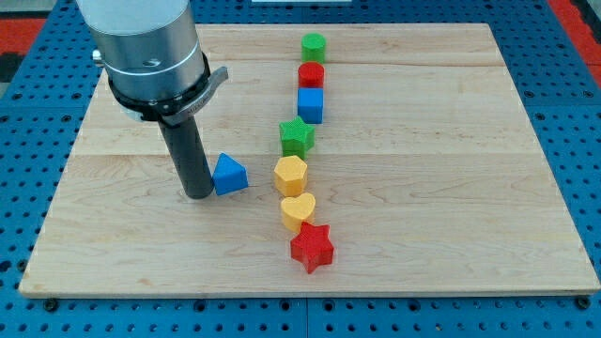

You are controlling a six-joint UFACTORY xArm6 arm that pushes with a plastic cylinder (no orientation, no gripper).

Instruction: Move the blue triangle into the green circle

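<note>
The blue triangle lies left of the board's middle. My tip rests on the board right beside the triangle's left side, touching or nearly touching it. The green circle sits at the view's top, at the head of a column of blocks, up and to the right of the triangle.
Below the green circle runs a column: red circle, blue cube, green star, yellow hexagon, yellow heart, red star. The wooden board lies on a blue pegboard.
</note>
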